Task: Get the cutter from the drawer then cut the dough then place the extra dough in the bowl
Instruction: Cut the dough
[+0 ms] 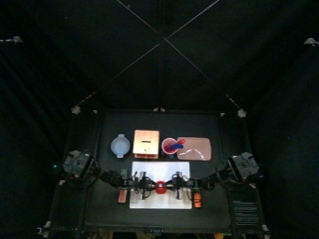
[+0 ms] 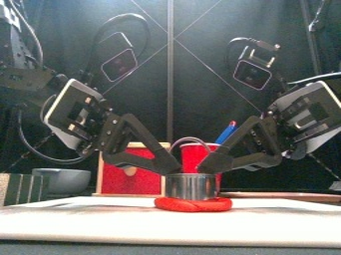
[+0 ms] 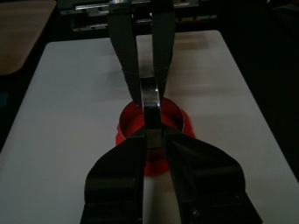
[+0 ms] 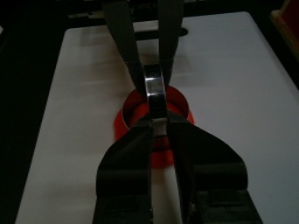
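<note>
**White flat cutting board (image 2: pixel 80 202): current state**

Nearest the front camera, the board is lying on the black worktop (image 1: pixel 106 217) along its front edge. A flat red dough disc (image 2: pixel 193 204) is resting at the middle of the board. A round metal cutter (image 2: pixel 193 185) is standing upright on the dough disc, with red dough showing all round its base.

Both arms are reaching down to the cutter from opposite sides.
- The left tool (image 2: pixel 163 171) is coming in from the left. Its jaws are drawn narrow and are pinching the cutter at its left side.
- The right tool (image 2: pixel 224 167) is coming in from the right. Its jaws are likewise drawn narrow and are pinching the cutter at its right side.

In each wrist view the two tools are facing each other tip to tip over the dough, with the bright metal rim showing between them.

Behind the board, further items are standing in a row towards the back of the worktop:
- A blue-grey bowl (image 2: pixel 56 179) is sitting at the left.
- A pale wooden box (image 1: pixel 147 143) with a red drawer front (image 2: pixel 127 179) is standing just beside the bowl.
- A flat pink tray (image 1: pixel 197 145) is lying to the right of the box.
- A red cup (image 2: pixel 200 154) is showing directly behind the cutter, with a blue toy knife (image 2: pixel 226 129) sticking up out of it.
</note>
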### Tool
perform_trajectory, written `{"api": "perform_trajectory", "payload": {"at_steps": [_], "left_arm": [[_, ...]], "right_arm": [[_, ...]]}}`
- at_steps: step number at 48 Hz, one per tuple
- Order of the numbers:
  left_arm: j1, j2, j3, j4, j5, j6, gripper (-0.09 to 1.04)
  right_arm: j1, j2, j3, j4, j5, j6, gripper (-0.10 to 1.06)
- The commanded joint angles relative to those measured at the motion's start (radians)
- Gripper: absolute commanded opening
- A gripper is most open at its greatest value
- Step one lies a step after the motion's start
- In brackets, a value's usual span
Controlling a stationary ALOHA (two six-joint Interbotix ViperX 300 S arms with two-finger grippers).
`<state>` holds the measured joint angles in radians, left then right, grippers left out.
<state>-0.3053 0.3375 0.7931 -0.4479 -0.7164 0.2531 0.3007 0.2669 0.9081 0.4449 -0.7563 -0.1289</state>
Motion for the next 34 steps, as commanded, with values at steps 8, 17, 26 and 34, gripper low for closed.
{"api": "perform_trajectory", "payload": {"at_steps": [8,17,26,34], "left_arm": [[0.003,0.008,0.002,-0.006,0.028,-0.002,0.6],[0.003,0.014,0.002,-0.008,0.034,-0.002,0.6],[0.005,0.029,-0.002,-0.017,0.035,-0.002,0.6],[0.005,0.031,-0.002,-0.017,0.035,-0.002,0.6]], "right_arm": [[-0.009,0.074,-0.005,0.031,0.06,0.0,0.43],[-0.011,0.074,-0.006,0.031,0.06,-0.002,0.43],[-0.012,0.075,-0.005,0.032,0.071,-0.002,0.43],[-0.012,0.074,-0.005,0.032,0.083,0.0,0.43]]}}
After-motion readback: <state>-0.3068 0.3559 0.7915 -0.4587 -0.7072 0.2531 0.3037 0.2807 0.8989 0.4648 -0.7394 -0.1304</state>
